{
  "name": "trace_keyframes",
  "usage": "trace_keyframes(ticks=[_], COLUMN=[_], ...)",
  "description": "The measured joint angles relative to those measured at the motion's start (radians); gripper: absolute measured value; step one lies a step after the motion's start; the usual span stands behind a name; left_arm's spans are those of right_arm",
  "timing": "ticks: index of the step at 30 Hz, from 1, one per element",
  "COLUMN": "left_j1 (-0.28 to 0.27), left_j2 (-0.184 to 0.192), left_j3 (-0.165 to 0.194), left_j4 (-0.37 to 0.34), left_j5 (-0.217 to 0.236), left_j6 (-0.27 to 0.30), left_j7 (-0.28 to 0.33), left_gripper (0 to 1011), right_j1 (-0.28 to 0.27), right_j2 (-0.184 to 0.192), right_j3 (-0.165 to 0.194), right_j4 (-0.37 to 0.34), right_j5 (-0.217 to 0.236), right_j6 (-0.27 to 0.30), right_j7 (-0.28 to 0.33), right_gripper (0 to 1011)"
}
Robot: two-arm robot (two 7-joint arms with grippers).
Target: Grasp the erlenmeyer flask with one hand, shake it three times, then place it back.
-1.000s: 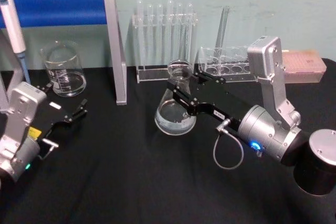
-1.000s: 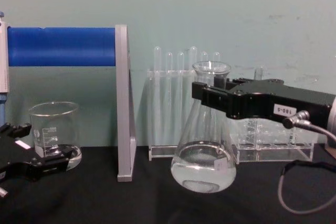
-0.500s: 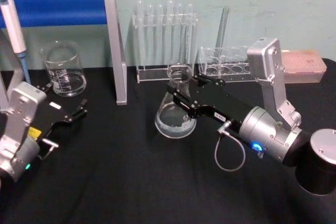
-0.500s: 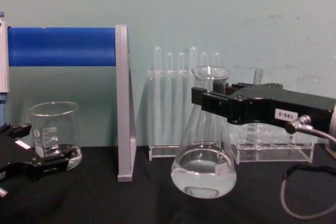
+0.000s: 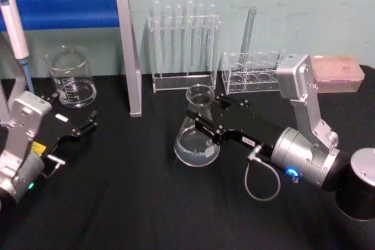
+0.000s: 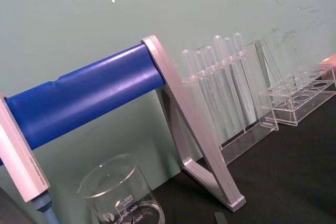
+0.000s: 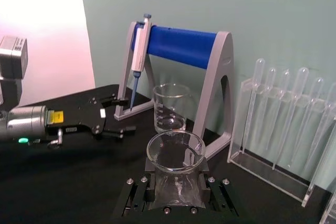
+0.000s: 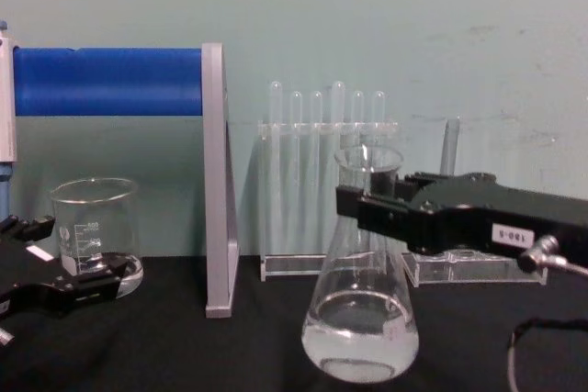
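At centre front we list our right hand (image 5: pixel 203 122), fingers clamped on the neck of the erlenmeyer flask (image 5: pixel 196 144): upright, clear liquid in its base, in the air above the black table (image 5: pixel 146 203). Further left, our left gripper (image 5: pixel 82 128), fingers apart, near the beaker (image 5: pixel 71 80). Behind, the test-tube rack (image 5: pixel 183 45)

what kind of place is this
Likely a chemistry lab bench: test tubes in a rack, a graduated beaker, a pipette on a blue stand, and an erlenmeyer flask held by the right gripper. The left gripper sits idle near the beaker.
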Motion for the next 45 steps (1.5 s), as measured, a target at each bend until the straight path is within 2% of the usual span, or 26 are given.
trace_keyframes(ticks=[12,23,45], left_j1=[0.0,0.0,0.0], left_j2=[0.0,0.0,0.0], left_j3=[0.0,0.0,0.0], left_j4=[0.0,0.0,0.0], left_j5=[0.0,0.0,0.0], left_j6=[0.0,0.0,0.0], left_j7=[0.0,0.0,0.0], left_gripper=[1001,1001,1001], right_j1=[0.0,0.016,0.036], right_j2=[0.034,0.036,0.028], right_j3=[-0.028,-0.055,-0.074], right_j4=[0.05,0.11,0.152], right_j5=[0.01,0.027,0.043], right_j6=[-0.04,-0.087,-0.099], right_j7=[0.051,0.1,0.109], right_gripper=[450,450,450])
